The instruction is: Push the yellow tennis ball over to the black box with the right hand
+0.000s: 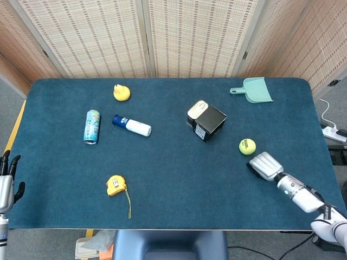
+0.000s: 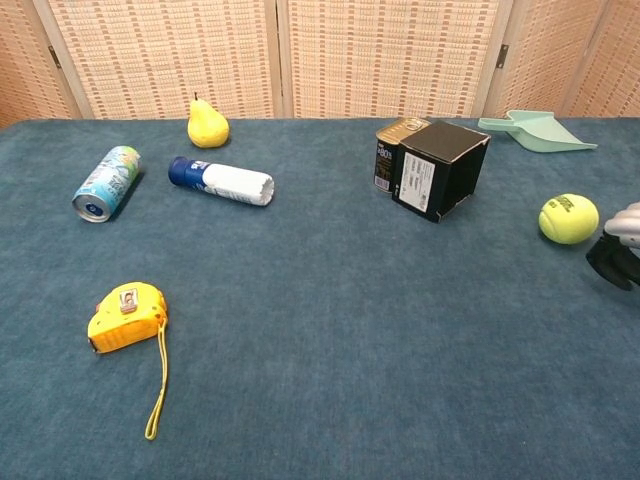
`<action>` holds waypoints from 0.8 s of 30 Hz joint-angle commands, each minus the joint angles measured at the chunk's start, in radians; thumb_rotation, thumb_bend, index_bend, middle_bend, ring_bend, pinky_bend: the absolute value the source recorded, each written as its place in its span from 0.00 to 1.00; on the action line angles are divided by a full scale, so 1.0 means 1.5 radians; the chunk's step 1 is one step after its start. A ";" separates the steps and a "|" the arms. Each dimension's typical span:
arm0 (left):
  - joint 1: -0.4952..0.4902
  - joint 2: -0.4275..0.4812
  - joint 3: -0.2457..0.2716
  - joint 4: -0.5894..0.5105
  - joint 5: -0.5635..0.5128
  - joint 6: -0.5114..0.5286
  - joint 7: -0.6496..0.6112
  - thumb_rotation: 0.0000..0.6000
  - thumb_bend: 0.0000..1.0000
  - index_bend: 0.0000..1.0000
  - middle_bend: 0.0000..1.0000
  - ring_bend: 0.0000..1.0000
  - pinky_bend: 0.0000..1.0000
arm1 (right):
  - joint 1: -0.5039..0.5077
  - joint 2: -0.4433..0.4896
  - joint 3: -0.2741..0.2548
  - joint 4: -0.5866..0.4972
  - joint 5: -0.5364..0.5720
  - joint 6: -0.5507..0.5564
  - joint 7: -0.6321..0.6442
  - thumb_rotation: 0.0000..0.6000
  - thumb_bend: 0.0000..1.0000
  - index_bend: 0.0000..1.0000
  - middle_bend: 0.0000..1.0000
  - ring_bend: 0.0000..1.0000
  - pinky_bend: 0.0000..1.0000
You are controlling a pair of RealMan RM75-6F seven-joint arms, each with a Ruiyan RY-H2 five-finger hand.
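One push is under way: your right hand (image 1: pixel 265 165) sits just behind the tennis ball (image 1: pixel 247 146), on the side toward the near right corner of the table (image 1: pixel 173 206), and the ball lies between that hand and the black box (image 1: pixel 210 123). From the head view the hand looks flat, fingers together, with nothing in it; it stands just off the ball. In the chest view only the hand's edge shows at the right border, just beside the ball.

The ball is near the box but clearly apart from it, out toward the right edge and a little nearer you than the box. A tin (image 1: pixel 197 108) stands against the box's far left side, so the side facing the ball is bare.

Your left hand (image 1: pixel 6 181) hangs off the near left corner, fingers spread, holding nothing; leave it there.

Next, I judge you need to drive the right hand on along the same line, up and to the left toward the box, keeping the flat of the hand square behind the ball's middle. A ball rolls off sideways if struck off-centre, so go slowly and stay low to the cloth. Ease off as it nears the box, lest it bounce back or shove the box into the tin.
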 commanded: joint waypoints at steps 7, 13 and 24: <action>-0.004 0.000 -0.002 0.008 -0.016 -0.013 -0.004 1.00 0.40 0.18 0.06 0.12 0.37 | 0.024 -0.008 0.009 0.010 0.016 -0.001 0.002 1.00 1.00 0.73 0.89 0.58 0.80; -0.004 0.001 -0.002 0.013 -0.018 -0.014 -0.010 1.00 0.40 0.18 0.06 0.12 0.37 | 0.020 0.039 0.014 -0.033 0.041 -0.005 -0.028 1.00 1.00 0.73 0.89 0.58 0.80; -0.008 -0.004 -0.001 0.007 -0.019 -0.013 0.003 1.00 0.40 0.18 0.06 0.12 0.37 | 0.023 0.000 0.046 0.038 0.098 -0.031 -0.042 1.00 1.00 0.73 0.89 0.58 0.80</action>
